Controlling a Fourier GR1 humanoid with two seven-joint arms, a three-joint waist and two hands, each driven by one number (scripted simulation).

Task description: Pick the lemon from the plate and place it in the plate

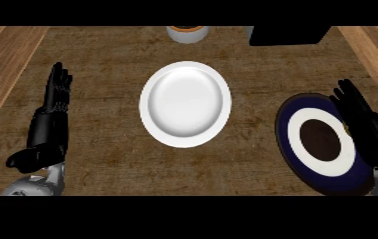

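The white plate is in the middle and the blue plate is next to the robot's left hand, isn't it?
Not quite. The white plate is in the middle, but the blue plate is next to the robot's right hand, not its left. The head view shows it at the right side of the counter.
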